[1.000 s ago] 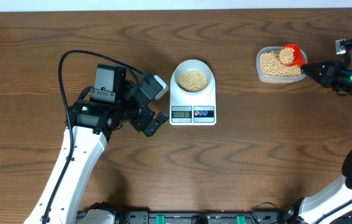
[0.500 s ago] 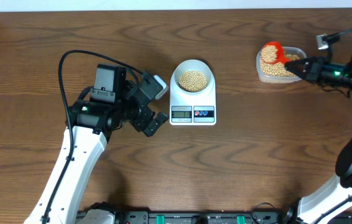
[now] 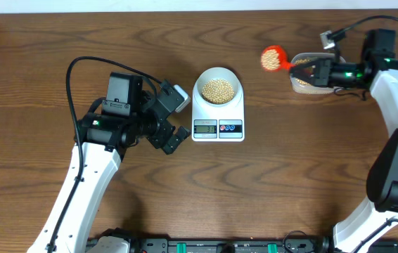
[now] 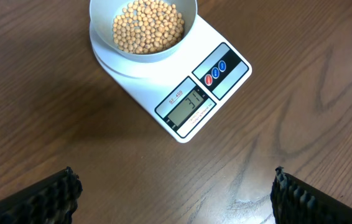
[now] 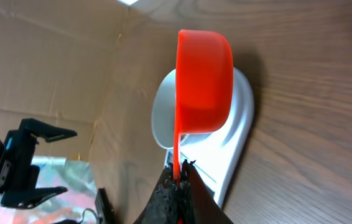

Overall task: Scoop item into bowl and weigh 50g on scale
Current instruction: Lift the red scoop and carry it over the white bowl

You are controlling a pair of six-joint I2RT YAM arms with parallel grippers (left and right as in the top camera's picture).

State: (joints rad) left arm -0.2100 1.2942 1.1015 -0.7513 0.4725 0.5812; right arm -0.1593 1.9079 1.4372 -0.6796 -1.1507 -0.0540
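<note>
Right claw [image 3: 307, 69] clamps red scoop [image 5: 204, 81] of beans [image 3: 273, 60], right of bowl [image 3: 198, 87]; left claw [image 3: 182, 117] agape beside scale [image 3: 218, 128].

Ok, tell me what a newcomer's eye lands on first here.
The bright red scoop, loaded with beans, hangs in the shut right gripper just left of the clear tub. Next, the pale bowl of beans sits on the white scale at the centre, with the left gripper open beside it.

Loaded scoop [image 3: 274, 58] now nearer scale [image 3: 218, 112]
</note>
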